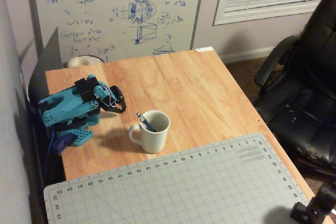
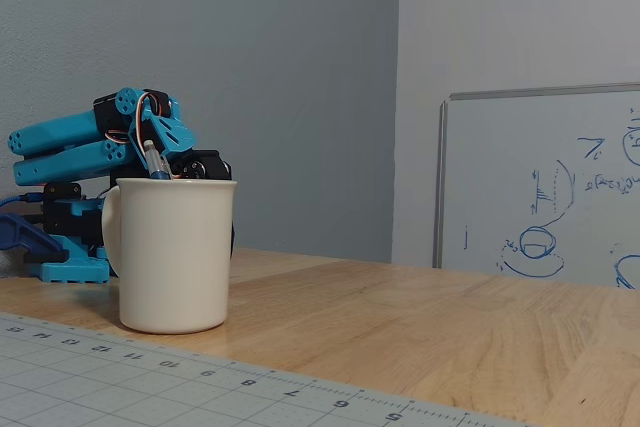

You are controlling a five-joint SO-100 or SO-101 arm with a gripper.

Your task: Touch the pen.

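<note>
While the end effector (image 1: 119, 104) looks closed and empty, a wooden table (image 1: 210, 93) fronts a whiteboard (image 1: 115, 14).

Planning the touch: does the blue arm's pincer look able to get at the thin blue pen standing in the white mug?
Probably yes: the pen pokes above the mug rim, nothing between it and the pincer.

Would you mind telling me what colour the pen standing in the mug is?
Blue; the pen shows best in the overhead view, leaning inside the white mug.
</note>
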